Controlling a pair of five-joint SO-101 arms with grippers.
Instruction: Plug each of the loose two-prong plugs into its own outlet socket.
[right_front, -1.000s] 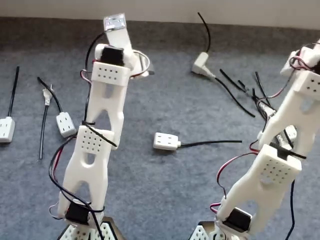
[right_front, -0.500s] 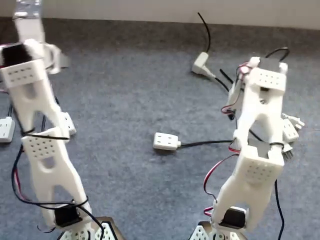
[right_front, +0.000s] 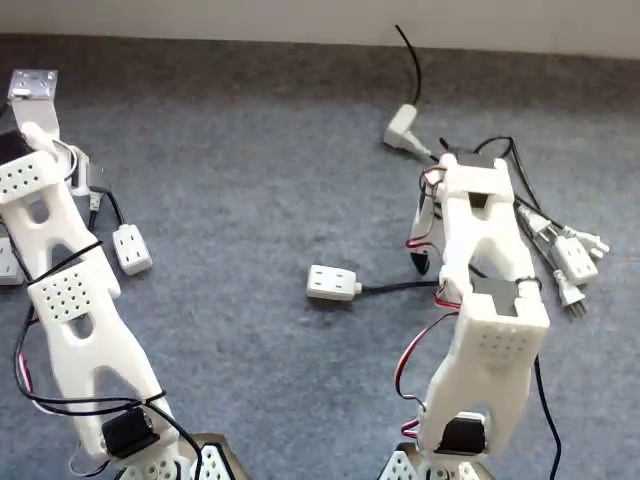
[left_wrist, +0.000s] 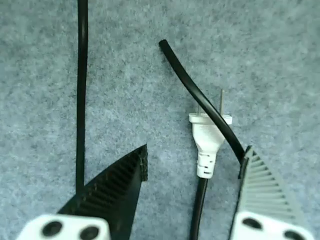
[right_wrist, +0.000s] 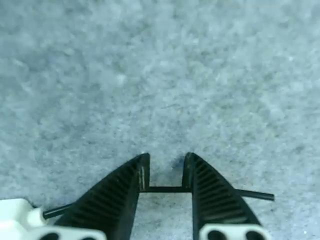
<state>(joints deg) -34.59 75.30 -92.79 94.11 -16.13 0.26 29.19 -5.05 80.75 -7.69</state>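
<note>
A white two-prong plug (left_wrist: 207, 145) on a black cord lies on the grey carpet between the fingers of my open left gripper (left_wrist: 196, 152), with another black cable (left_wrist: 200, 97) crossing over it. In the high view the left gripper (right_front: 92, 188) hangs at the far left, near a white outlet socket (right_front: 130, 248). My right gripper (right_wrist: 166, 159) stands low over the black cable (right_wrist: 165, 189) of the middle outlet socket (right_front: 332, 283), fingers a narrow gap apart, with the cable running across under both. That right gripper (right_front: 425, 262) is just right of the socket.
Another socket (right_front: 8, 262) lies at the left edge and an angled white piece (right_front: 402, 128) on a cord at the back. Several white plugs (right_front: 575, 258) and tangled black cords lie at the right. The carpet between the arms is bare but for the middle socket and its cable.
The left arm swung from mid-left to the far left, above the plug. The right arm swung in from the right edge to the middle socket's cable.
</note>
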